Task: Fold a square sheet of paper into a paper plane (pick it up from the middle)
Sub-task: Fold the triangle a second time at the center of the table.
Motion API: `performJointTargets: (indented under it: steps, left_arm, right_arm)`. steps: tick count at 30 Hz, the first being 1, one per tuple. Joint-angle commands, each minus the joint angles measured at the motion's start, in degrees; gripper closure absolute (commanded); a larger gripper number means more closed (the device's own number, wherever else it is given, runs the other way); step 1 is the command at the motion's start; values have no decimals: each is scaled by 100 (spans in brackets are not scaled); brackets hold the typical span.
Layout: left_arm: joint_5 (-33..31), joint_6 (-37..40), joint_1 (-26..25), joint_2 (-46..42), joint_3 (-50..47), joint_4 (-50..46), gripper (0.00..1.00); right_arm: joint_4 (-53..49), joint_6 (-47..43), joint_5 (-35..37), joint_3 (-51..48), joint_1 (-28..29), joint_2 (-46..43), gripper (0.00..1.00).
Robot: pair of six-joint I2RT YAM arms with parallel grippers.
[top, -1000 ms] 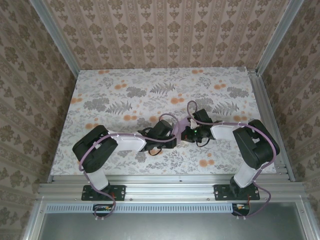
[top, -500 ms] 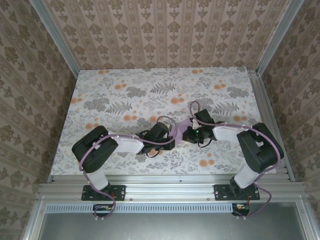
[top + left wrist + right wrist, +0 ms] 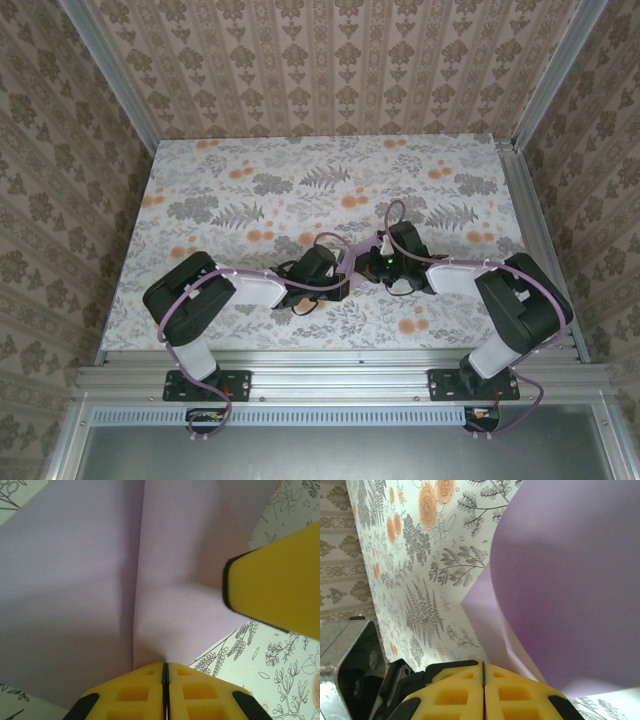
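Note:
The lavender sheet of paper (image 3: pixel 355 257) hangs creased and partly folded between my two grippers, just above the floral tablecloth (image 3: pixel 250 190) near the table's middle front. In the left wrist view the paper (image 3: pixel 90 580) has a long centre crease that runs down into my left gripper (image 3: pixel 165 666), which is shut on its lower edge. My right gripper's yellow fingers (image 3: pixel 275 585) touch the paper's right side there. In the right wrist view the paper (image 3: pixel 570 570) curves up to the right, and its lower layer ends in my right gripper (image 3: pixel 483 664), shut on it.
Patterned walls close the table on three sides, with metal rails (image 3: pixel 535 230) along the edges. The arm bases (image 3: pixel 205 385) stand at the near edge. Open tablecloth lies behind and to the left of the grippers.
The right wrist has turned and its elbow has shifted a little right. The left gripper has drawn slightly back to the left. More lavender paper shows between the two grippers.

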Motion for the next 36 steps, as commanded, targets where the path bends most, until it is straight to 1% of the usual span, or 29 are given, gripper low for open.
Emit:
performJointTargets:
  steps: [1,3,9,18,24,27,36]
  left_arm:
    - [28,229,37,59,-148,-726,90]
    - [58,251,38,81,-136,-731,90]
    - [34,419,39,78,-67,-957,90]
    - [1,729,35,88,32,-1408,90]
    - [-51,896,3,80,56,-1672,90]
    - [-74,941,6,69,58,-1743,90]
    - [-39,956,2,69,-14,-1808,90]
  right_arm:
    - [421,365,-93,114,108,272,90]
    - [335,327,-65,174,146,443,91]
    - [517,340,-156,258,145,841,91]
    - [225,100,192,470,136,1201,90]
    - [-584,-242,727,796,128,1181,92]
    - [-827,-341,946,883,111,1189,92]
    - [-885,-490,1061,1138,-142,1290,93]
